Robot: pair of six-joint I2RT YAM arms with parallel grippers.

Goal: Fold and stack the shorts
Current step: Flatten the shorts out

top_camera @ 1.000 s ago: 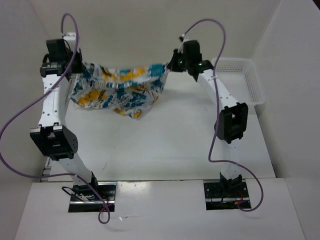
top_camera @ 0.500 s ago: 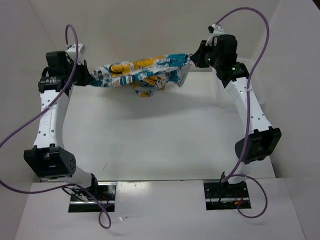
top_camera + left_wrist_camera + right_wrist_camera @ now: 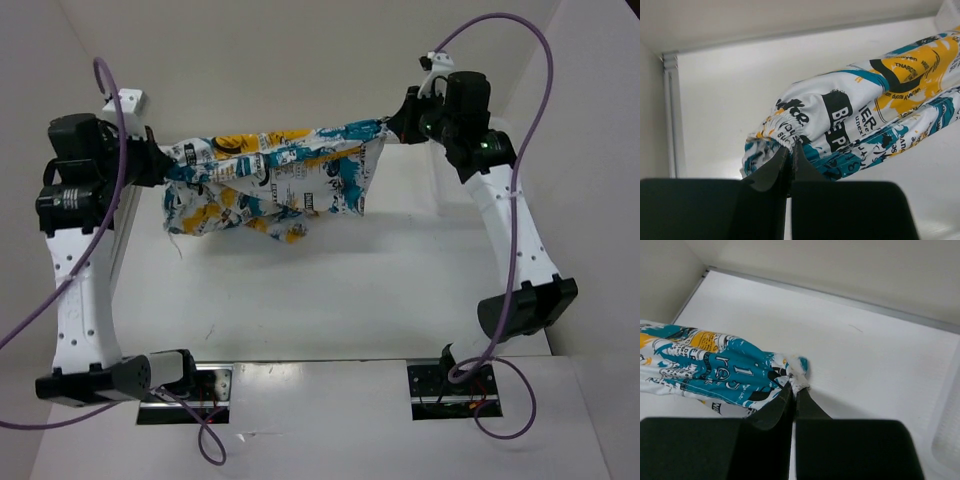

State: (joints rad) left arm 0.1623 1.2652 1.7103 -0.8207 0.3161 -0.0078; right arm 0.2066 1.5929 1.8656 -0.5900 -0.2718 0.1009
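Top external view: shorts (image 3: pixel 275 175) strung out in the air across the upper middle of the frame, pinched at the far-left end by the left hand (image 3: pixel 160 165) and at the far-right end by the right hand (image 3: pixel 398 122). Hanging above the white counter (image 3: pixel 330 290), with no part touching it as far as can be told. Top edge pulled into a nearly straight band, slightly higher at the right than at the left. Rest of the cloth drooping below in loose folds, deepest left of centre, with a thin strand dangling at the lower left. White ground crowded with teal patches, yellow-orange blotches and black lettering. Purple cables (image 3: pixel 520 230) looping off both arms.

Left wrist view: black fingers closed tight on a gathered, elasticated hem at lower centre of the frame, puckers of cloth bunched right at the tips. From there, running up and away to the upper right as a rounded roll. Bold black words on white near the grip, teal beneath, and a large yellow-orange area with a curved black stroke toward the upper right corner.

Right wrist view: fingers pressed together on a small white tuft of fabric just below centre. Leading off to the left edge, mostly teal with black script and a touch of yellow-orange at the far left. Counter below and behind, its back edge crossing the upper part of the frame.
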